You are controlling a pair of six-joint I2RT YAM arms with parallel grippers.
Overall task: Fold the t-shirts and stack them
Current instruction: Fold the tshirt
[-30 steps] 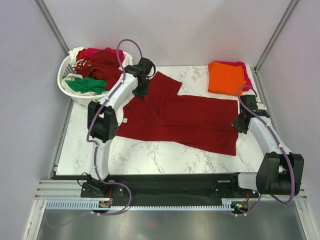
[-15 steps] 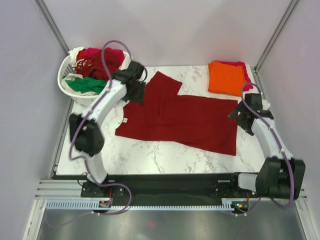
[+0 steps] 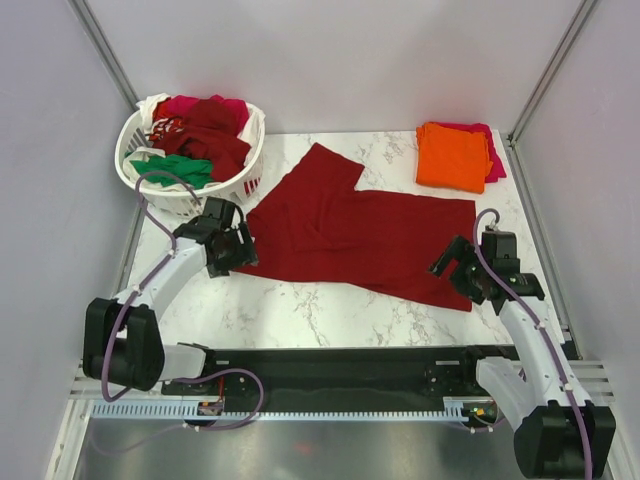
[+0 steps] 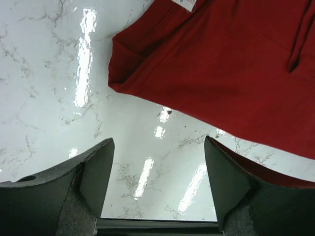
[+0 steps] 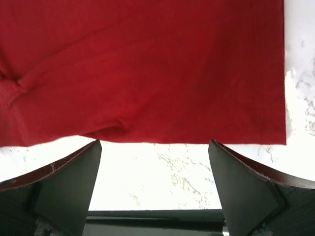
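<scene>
**Red shirt spread flat, fold awaits**

My left claw [image 3: 230,250] and right claw [image 3: 457,268] hang wide open and empty at the near corners of the dark red t-shirt [image 3: 370,235], which lies spread on the desk [image 3: 300,310]. Next, I judge, each pinches its near edge and folds it away. One sleeve may be tucked under.

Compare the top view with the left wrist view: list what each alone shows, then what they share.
Top only: the basket of unfolded shirts, the orange shirt folded on a magenta shirt, and the right gripper, open at the near right corner of the spread shirt.
Left wrist only: a white label at the shirt's edge, and its rumpled corner close up.
Both: the red shirt spread on the table, and the left gripper, open over bare marble near its corner.
</scene>
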